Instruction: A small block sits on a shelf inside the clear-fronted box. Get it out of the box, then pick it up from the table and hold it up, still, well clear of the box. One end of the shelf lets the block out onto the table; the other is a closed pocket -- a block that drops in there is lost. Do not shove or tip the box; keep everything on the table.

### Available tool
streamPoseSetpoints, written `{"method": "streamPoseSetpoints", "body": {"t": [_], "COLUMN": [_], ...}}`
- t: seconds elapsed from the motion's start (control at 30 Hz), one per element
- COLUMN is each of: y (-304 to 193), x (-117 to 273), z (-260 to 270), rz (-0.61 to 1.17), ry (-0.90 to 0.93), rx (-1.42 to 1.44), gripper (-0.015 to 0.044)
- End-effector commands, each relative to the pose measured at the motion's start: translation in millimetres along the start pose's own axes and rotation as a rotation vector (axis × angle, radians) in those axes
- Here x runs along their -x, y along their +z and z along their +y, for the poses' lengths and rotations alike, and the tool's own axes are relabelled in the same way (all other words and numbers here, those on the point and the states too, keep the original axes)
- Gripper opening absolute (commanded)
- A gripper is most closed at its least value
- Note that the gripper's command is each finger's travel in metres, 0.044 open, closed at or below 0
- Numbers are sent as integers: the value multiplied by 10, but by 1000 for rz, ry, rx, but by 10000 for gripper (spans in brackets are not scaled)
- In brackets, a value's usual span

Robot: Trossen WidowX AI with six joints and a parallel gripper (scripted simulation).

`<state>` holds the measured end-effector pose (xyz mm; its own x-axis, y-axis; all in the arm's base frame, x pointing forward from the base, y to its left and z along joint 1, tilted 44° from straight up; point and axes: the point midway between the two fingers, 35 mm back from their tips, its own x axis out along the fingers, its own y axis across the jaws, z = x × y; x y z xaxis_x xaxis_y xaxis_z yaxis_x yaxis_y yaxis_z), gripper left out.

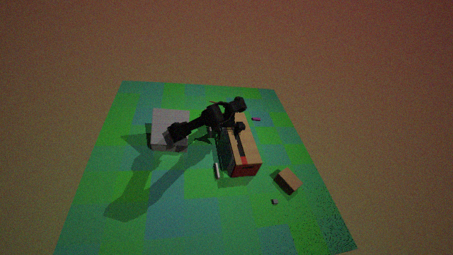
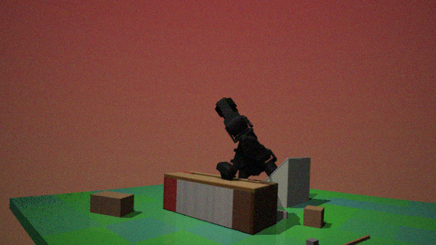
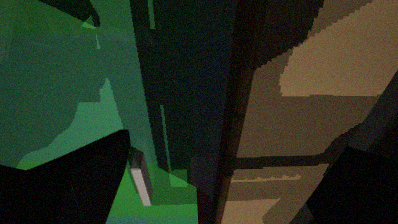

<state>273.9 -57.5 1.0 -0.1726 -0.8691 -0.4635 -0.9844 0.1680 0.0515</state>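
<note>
The black arm (image 1: 198, 122) bends down from its grey base (image 1: 169, 129) and reaches to the long brown box (image 1: 244, 146). The jaws are wide open and hold nothing. In the wrist view one dark finger (image 3: 65, 185) hangs over the green worktop (image 1: 198, 212) beside the box, and the other finger (image 3: 355, 190) hangs over the box's tan top, so the open jaws stand across the box's long edge. In the side view the gripper (image 2: 226, 171) is low, right at the top of the box near the middle of its length. The box has a dark slot (image 1: 241, 145) running along its top and a red end (image 1: 244, 170). The side view shows its pale clear front (image 2: 204, 202) with a red strip at one end and a brown part at the other. The small block cannot be seen inside the box in any view, so I cannot tell where on the shelf it sits. A small white bar (image 1: 216, 171) lies on the worktop just beside the box. A brown block (image 1: 288, 180), a tiny grey cube (image 1: 274, 201) and a little pink piece (image 1: 255, 119) lie apart from the box.
</note>
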Motion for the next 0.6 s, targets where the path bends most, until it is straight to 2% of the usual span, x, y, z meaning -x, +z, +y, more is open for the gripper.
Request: {"method": "streamPoseSetpoints", "body": {"t": [0.0, 0.57], "y": [-1, -267], "x": [10, -94], "z": [-3, -2], "rz": [-1, 2], "ry": [-1, 0], "rx": [-1, 0], "gripper": [400, 400]}}
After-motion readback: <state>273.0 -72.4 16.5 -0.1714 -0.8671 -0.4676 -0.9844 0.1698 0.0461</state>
